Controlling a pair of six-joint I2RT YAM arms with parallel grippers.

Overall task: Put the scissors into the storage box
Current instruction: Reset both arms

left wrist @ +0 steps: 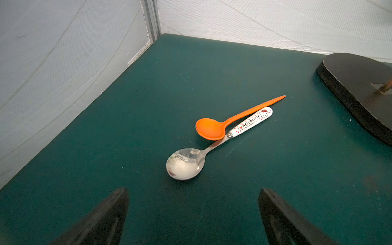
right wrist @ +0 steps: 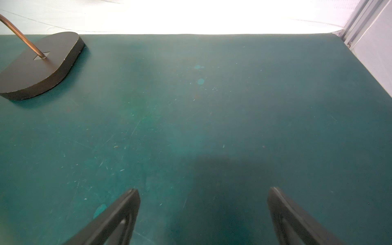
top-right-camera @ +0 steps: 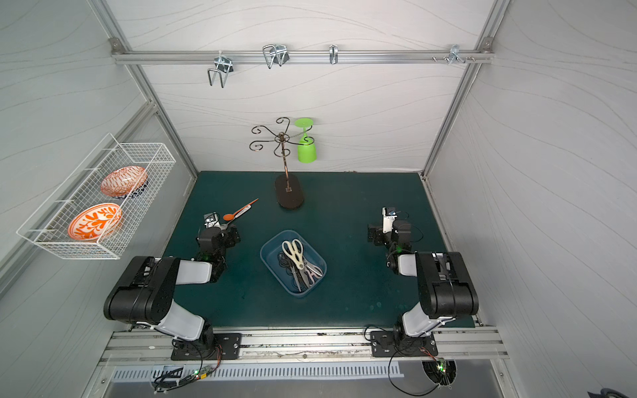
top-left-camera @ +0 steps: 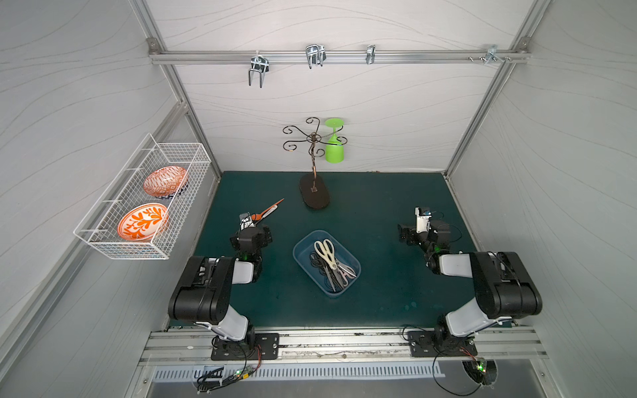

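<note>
Steel-bladed scissors (top-left-camera: pixel 339 275) lay heaped inside the blue box (top-left-camera: pixel 308 275), mid mat (top-left-camera: pixel 379 206) nearer its front edge: stout cream pair (top-left-camera: pixel 327 255) on top, black and pale handles beneath. Jaws of left gripper (left wrist: pixel 193 191) and right gripper (right wrist: pixel 204 189) stood wide, empty.

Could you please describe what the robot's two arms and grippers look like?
The left arm and right arm have bulky glossy black joint housings joined by white links. They are bolted to black base plates, with thin black cables looping out. Each wrist shows a small green light. The left gripper and right gripper have matte black, tapering fingers.
</note>
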